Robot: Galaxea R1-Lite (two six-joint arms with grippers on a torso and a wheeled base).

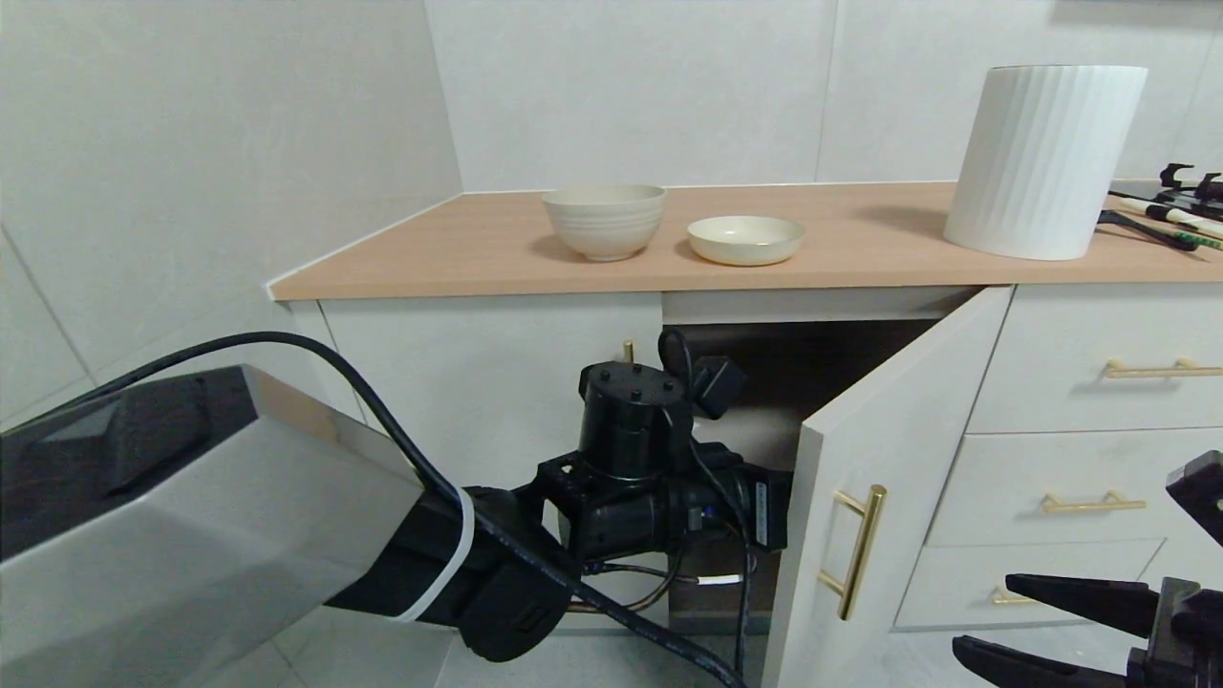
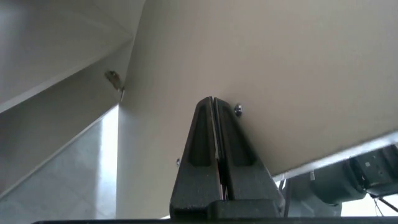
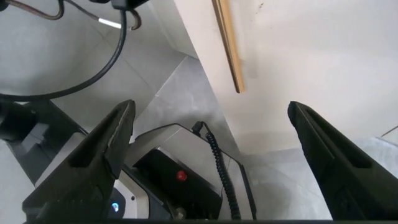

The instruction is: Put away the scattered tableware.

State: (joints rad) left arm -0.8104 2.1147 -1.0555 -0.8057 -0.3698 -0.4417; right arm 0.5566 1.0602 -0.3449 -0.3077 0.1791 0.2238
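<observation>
Low down, the left arm's wrist is seen from the head view at the mouth of the open cupboard, its fingers hidden there behind the cupboard door (image 1: 889, 459). In the left wrist view the left gripper (image 2: 214, 102) is shown with its fingers pressed together, empty, close against a pale panel (two small screws sit beside the tips). The right gripper (image 1: 984, 613) is held low, in front of the drawers (image 1: 1099, 354), with its fingers spread wide and nothing between them. The same spread is confirmed in the right wrist view, where the door's gold handle (image 3: 227, 43) is seen beyond the open fingers.

The tableware is left on the worktop (image 1: 478, 258): a ribbed bowl (image 1: 604, 220) stands upright toward the left end, and a shallow dish (image 1: 746, 239) is set just beside it on the right, apart from it, both nearer the front edge than the wall. A tall white ribbed container (image 1: 1044, 158) is placed well apart, toward the right end, with some utensils (image 1: 1161, 215) lying at the right edge.
</observation>
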